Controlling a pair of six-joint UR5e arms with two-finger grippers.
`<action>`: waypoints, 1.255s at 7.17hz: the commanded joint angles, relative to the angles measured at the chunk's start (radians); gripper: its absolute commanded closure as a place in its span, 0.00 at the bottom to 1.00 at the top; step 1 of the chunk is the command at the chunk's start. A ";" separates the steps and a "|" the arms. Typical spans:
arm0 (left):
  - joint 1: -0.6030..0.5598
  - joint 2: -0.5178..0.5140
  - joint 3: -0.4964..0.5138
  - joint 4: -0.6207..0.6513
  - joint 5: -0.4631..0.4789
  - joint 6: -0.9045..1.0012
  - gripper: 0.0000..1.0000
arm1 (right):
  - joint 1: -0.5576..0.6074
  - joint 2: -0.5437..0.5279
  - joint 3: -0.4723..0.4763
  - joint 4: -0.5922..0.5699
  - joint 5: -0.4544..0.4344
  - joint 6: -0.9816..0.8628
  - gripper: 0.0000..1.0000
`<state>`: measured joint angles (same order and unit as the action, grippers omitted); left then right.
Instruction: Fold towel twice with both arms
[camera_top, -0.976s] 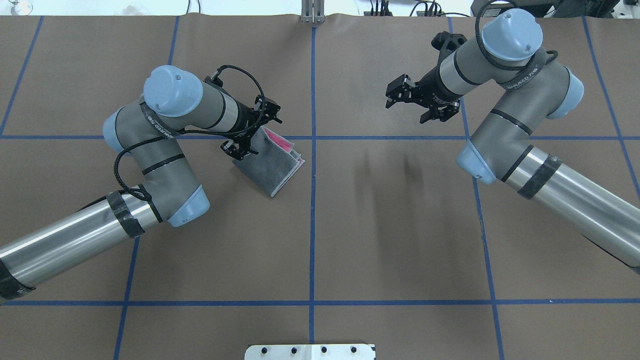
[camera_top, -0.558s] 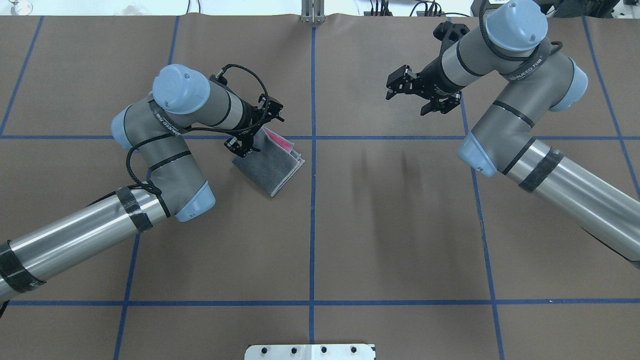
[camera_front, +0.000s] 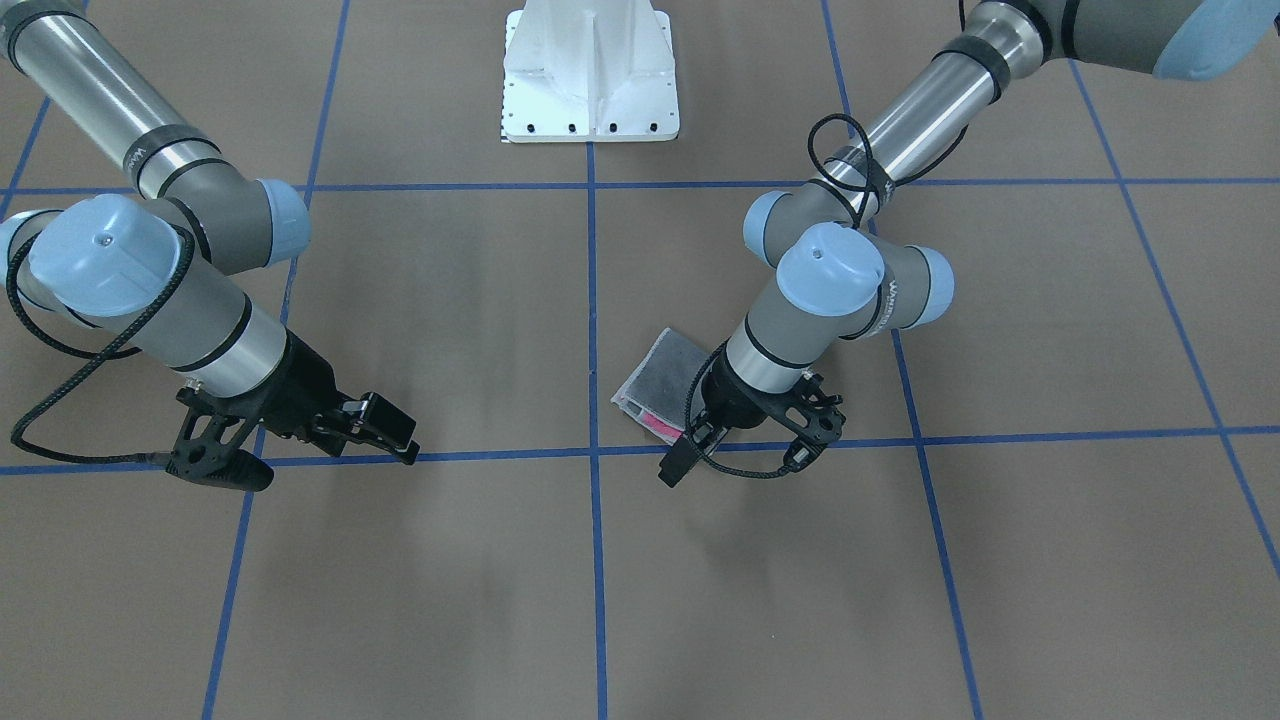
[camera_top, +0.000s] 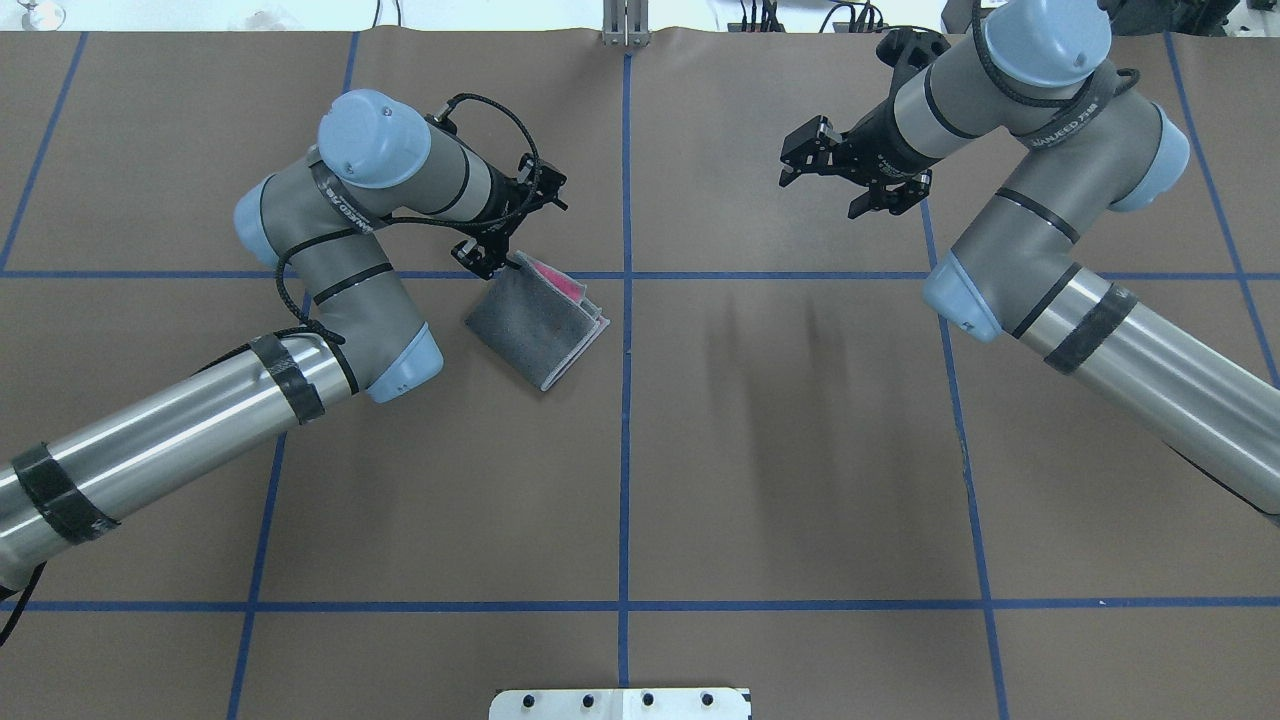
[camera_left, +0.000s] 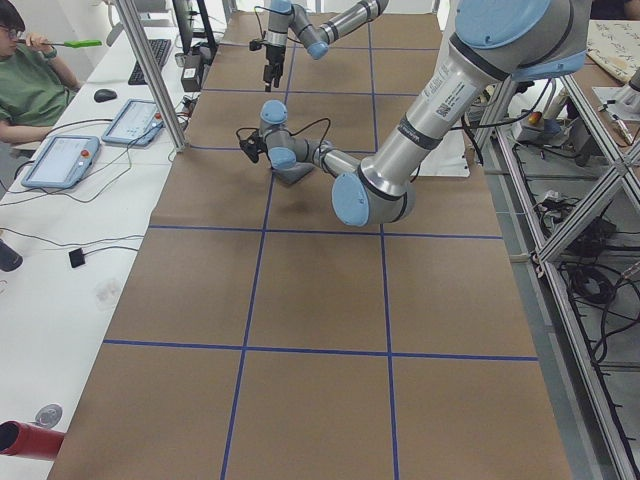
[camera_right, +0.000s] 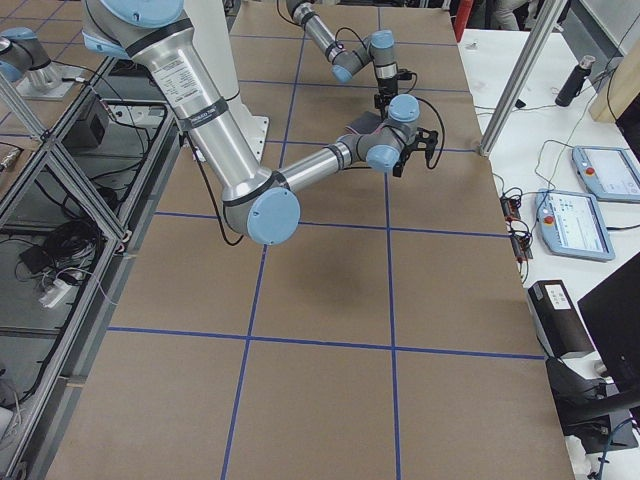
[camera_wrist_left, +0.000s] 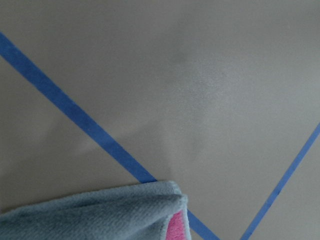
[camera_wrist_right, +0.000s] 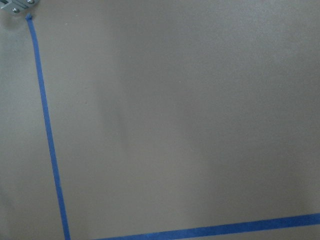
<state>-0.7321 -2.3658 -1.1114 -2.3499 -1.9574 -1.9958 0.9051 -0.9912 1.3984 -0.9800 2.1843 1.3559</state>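
Towel (camera_top: 530, 325): lies flat on table (camera_top: 760, 480), in robot's left half, just beside centre blue line (camera_top: 625, 450). Grey face up, pink showing at far corner, edges layered; looks folded twice.
Left gripper (camera_top: 515, 235): hovers over far corner, fingers spread wide, holding nothing.
Right gripper (camera_top: 818, 195): further off, well apart from towel, fingers also wide, empty.
Judgement: folding seems done, release step in hand. Next move calls for drawing left gripper away from towel, not catching corner.

White lettering is running along the black strap (camera_top: 1065, 127) on the right arm (camera_top: 1040, 215), but nothing is reading clearly.
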 joint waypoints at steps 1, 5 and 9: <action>-0.015 -0.007 0.034 0.000 -0.002 0.037 0.00 | 0.009 0.000 0.001 0.000 0.003 -0.001 0.00; -0.088 -0.030 0.035 0.015 -0.011 0.191 0.00 | 0.066 -0.007 -0.009 -0.049 0.022 -0.143 0.00; -0.260 -0.024 -0.014 0.416 -0.008 0.749 0.00 | 0.248 -0.015 -0.003 -0.525 -0.003 -0.760 0.00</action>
<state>-0.9449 -2.3936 -1.1025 -2.0427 -1.9700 -1.3823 1.0923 -1.0012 1.3932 -1.3567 2.1976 0.7983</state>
